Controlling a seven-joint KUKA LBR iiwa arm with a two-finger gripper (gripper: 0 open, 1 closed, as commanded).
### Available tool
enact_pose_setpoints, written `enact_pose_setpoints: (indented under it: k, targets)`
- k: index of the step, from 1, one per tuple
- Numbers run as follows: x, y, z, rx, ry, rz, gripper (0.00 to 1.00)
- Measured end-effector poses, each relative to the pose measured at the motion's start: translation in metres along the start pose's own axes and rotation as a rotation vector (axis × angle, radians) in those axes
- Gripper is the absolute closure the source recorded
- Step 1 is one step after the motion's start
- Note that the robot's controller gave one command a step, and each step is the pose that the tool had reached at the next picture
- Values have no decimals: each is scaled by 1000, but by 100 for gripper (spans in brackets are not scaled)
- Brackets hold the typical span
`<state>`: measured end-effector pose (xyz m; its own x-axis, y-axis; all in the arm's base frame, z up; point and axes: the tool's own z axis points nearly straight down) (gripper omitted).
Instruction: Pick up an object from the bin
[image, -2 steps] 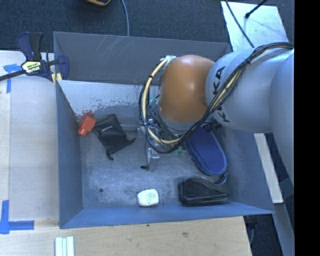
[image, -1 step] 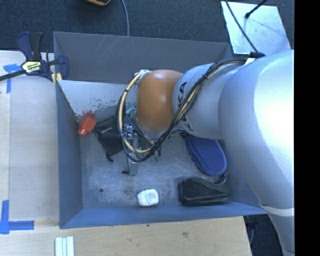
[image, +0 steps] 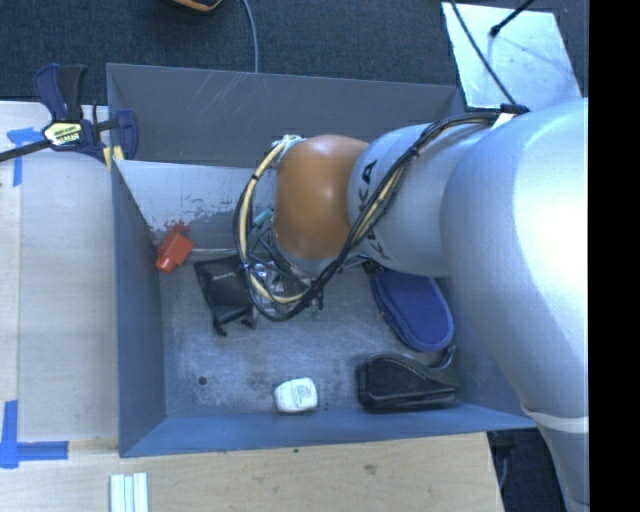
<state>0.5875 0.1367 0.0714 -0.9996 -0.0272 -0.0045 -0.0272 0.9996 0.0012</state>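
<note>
Black piece lies toward nine o'clock in the bin, just beside the gripper; spread or pressed together, I cannot tell. Likely the reaching step; next, clamp and lift.

arm: bulky silver-grey tube, black lettering | wrist: glossy orange dome cover, frame centre | cables: black and yellow loops
</note>
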Motion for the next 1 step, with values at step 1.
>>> enact_pose_setpoints:
  k: [1]
  targets:
    - [30, -2, -141, -1, -7, -4, 100]
